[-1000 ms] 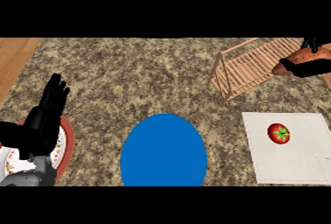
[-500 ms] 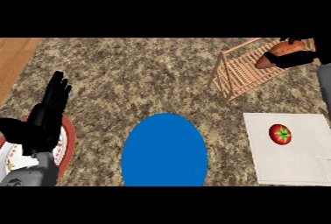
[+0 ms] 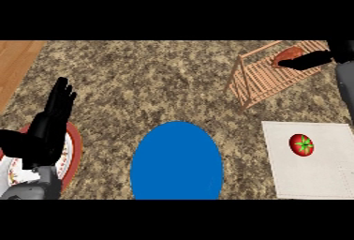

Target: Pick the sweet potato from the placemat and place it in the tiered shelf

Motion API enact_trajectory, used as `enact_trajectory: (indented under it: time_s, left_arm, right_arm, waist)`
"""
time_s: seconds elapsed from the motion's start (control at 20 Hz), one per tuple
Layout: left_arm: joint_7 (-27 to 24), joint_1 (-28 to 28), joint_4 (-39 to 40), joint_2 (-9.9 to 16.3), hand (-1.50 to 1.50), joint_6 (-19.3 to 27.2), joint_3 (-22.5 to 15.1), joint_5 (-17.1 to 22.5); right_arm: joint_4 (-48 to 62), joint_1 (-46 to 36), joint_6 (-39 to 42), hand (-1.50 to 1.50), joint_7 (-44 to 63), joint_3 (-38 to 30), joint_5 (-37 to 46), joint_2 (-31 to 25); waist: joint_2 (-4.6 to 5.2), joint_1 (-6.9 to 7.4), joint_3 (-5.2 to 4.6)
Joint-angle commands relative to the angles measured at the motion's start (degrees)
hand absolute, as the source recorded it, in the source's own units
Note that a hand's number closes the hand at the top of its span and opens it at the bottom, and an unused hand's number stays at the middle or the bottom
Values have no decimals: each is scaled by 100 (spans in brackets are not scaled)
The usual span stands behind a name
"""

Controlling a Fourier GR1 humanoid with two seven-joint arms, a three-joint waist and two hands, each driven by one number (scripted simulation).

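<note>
Counter [image 3: 152, 79]: speckled granite top, carries everything you see; wood floor strip at its far left edge.
Blue placemat [image 3: 177, 161]: your landmark, oval, low centre. Nothing on it now, so pick step looks done.
White placemat [image 3: 311, 161]: sq. cloth just right of the blue placemat; holds one tomato.
Tiered shelf [image 3: 266, 75]: wooden slat rack, up and right of the blue placemat, well apart from it. Target container.
Plate [image 3: 69, 154]: red-rimmed, white centre, left of the blue placemat at counter edge; contents mostly hidden by the left hand, can't tell what's on it.
Left hand [image 3: 48, 126]: over the plate, left of the blue placemat; fingers straight and together, pointing up, holding nothing. Resting.
Right hand [image 3: 307, 60]: far up-right of the blue placemat, over the shelf's top tier; open, one black finger shows in front of the sweet potato, no longer wrapped on it, thumb side hidden.
Sweet potato [image 3: 287, 55]: orange-red, at the shelf's upper tier, partly under the right hand. Can't tell if it's touching the slats yet.
Tomato [image 3: 301, 144]: red w/ green stem, on white placemat, right of the blue placemat. Not your task item, leave it.
Progress: late stage by my read. Done: lift + carry to shelf, let go. Contact with the tier: can't tell. Left: pull hand clear.
</note>
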Motion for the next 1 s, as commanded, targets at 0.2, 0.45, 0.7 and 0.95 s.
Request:
enact_trajectory:
  time_s: [0.2,0.45,0.7,0.95]
  left_arm:
    - [-62,98,12,25,0,-75,96,53]
    - [107,300,-378,-132,0,45,-100,-68]
    - [37,-245,302,-145,0,102,34,-71]
    - [-97,173,-69,32,0,-157,136,102]
  right_arm:
    - [151,-67,529,-150,-628,-447,-647,-235]
    - [375,-389,569,-150,6,-851,-998,-837]
    - [594,-51,467,-150,107,-1134,-1191,-1411]
    - [919,131,1227,-150,335,-1368,-1357,-2532]
  waist:
    - [-37,-88,-2]
    - [-29,-39,0]
    - [11,-92,2]
    - [42,42,12]
